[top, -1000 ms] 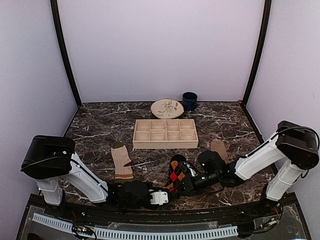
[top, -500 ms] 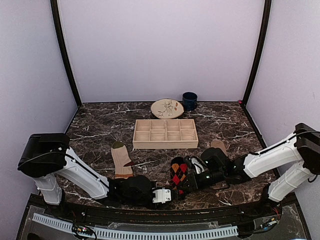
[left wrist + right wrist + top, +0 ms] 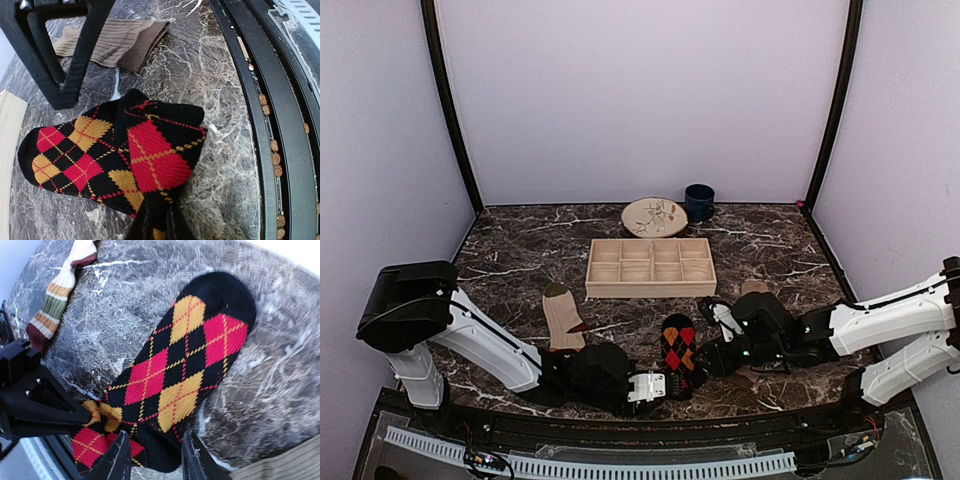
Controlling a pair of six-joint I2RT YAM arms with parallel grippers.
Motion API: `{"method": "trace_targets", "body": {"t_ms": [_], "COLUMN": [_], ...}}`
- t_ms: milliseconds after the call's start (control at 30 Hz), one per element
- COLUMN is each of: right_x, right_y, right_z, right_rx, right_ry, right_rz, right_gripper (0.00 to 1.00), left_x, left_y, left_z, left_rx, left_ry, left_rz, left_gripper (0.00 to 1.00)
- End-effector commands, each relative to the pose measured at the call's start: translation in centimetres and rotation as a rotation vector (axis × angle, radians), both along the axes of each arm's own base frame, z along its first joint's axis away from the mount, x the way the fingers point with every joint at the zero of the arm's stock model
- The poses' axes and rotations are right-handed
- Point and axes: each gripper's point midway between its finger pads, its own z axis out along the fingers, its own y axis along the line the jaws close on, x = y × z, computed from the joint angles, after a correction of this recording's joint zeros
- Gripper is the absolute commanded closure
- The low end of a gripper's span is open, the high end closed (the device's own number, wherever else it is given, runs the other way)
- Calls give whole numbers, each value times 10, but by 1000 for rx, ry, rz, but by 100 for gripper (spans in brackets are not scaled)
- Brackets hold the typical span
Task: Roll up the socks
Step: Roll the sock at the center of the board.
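left wrist view, nearest to us: the left gripper (image 3: pixel 154 222) is clenched on the cuff end of the argyle sock (image 3: pixel 125 150), and the pinched fabric is lifted and lapped over the sock's body as a first fold. in the top view this sock lies at 6 o'clock on the table (image 3: pixel 520 250), close to the near edge, with its toe pointing to 12.

just past it, in the right wrist view, the right gripper (image 3: pixel 156 460) has its jaws apart. they straddle the sock's dark edge without pinching it, so we read it as released.

we judge the step in hand to be the first turn of the roll. to do it well we would keep the cuff taut and carry it low towards 12. the right jaws should pin the fold so the turn stays tight and square rather than skewing. the fabric is soft and will spring open if let go early.

the striped sock (image 3: pixel 563 322) lies flat at 8 o'clock. the tan sock (image 3: pixel 115 42) sits at 4 o'clock, partly under the right arm. neither looks rolled.

farther off are the tray (image 3: pixel 650 266) at centre, then the plate (image 3: pixel 654 216) and mug (image 3: pixel 699 201) at 12.
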Motion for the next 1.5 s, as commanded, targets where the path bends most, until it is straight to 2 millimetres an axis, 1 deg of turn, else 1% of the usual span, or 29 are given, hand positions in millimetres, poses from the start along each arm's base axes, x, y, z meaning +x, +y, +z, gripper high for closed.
{"method": "trace_targets", "body": {"t_ms": [0,67,200,400,533,667,833,967,1033,1167,1333,1467], "right_x": [5,3,-9,-26,-42,-54,-68,-77,-81,-86,-84,-83], "right_y": [-12,-13,-10,0,7,15,24,32,37,47,49,50], "right_z": [5,9,17,28,29,31,34,30,27,21,17,18], "right_rx": [-98,-112,-146,-230,-297,-322,-357,-383,-396,-423,-457,-464], "right_ry": [-164,-213,-301,-460,-557,-625,-703,-735,-746,-763,-793,-810], "right_rz": [14,13,36,86,132,172,214,266,295,341,354,355], "right_gripper": [67,67,68,68,69,69,68,67,66,61,51,50], "left_x": [10,10,12,15,18,18,19,17,17,15,13,11], "left_y": [25,25,25,25,28,27,28,27,27,28,28,29], "left_z": [-10,-10,-9,1,4,5,0,-2,-3,-4,-6,-7], "left_rx": [149,149,160,138,139,131,149,155,156,162,165,165], "left_ry": [-24,-12,13,71,93,117,134,144,148,155,165,172], "left_rz": [31,30,29,20,24,14,11,5,2,1,-9,-20], "left_gripper": [96,97,97,99,99,100,100,100,100,100,100,100]}}
